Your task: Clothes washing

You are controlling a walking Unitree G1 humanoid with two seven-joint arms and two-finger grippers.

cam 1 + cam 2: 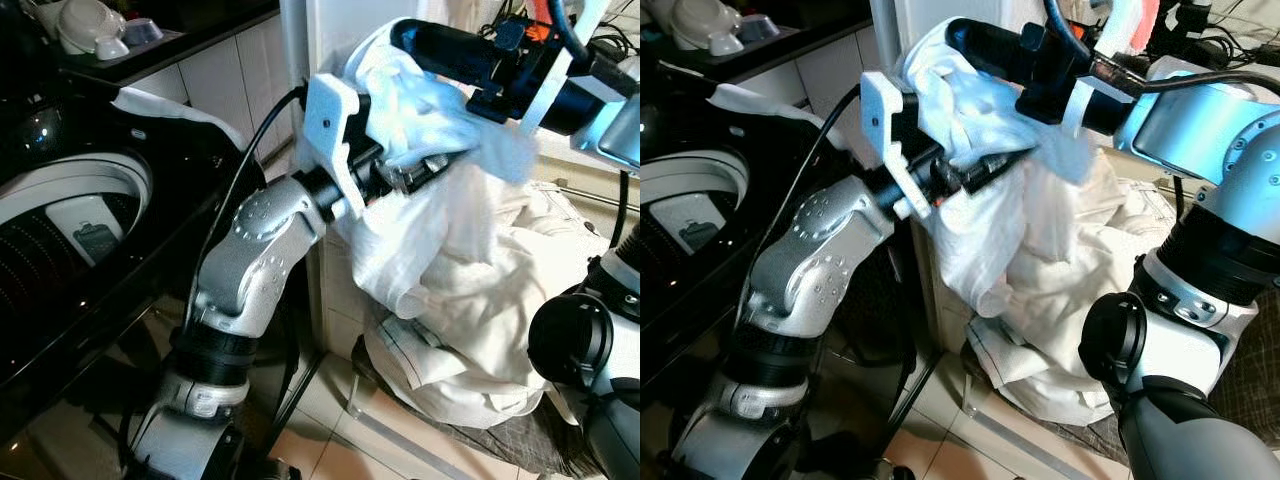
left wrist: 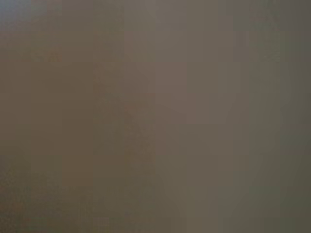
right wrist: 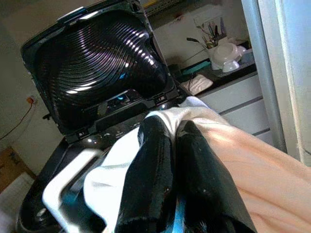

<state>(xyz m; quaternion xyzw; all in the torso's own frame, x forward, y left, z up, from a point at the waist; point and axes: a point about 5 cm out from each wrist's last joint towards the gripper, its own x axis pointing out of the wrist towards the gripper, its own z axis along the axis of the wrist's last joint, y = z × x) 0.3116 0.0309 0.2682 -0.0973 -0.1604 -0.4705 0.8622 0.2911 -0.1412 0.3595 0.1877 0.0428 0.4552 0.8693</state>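
Note:
A white garment [image 1: 440, 250] hangs bunched between my two grippers, above a heap of white laundry [image 1: 470, 360] at the lower right. My left gripper [image 1: 418, 172] reaches in from the left and is shut on the white garment at mid-height, its fingers mostly buried in cloth. Cloth covers the left wrist view. My right gripper [image 1: 958, 38] comes from the upper right and is shut on the garment's top fold; in the right wrist view its black fingers [image 3: 150, 160] press together with cloth around them. The top-loading washing machine [image 1: 70, 215] stands open at the left, its lid [image 3: 102, 63] raised.
The heap of laundry lies on a dark-seated chair or stool on the tiled floor. White cabinets [image 1: 225, 75] and a dark counter with white crockery [image 1: 90, 25] stand behind the washer. A white upright post [image 1: 325, 30] rises just behind the garment.

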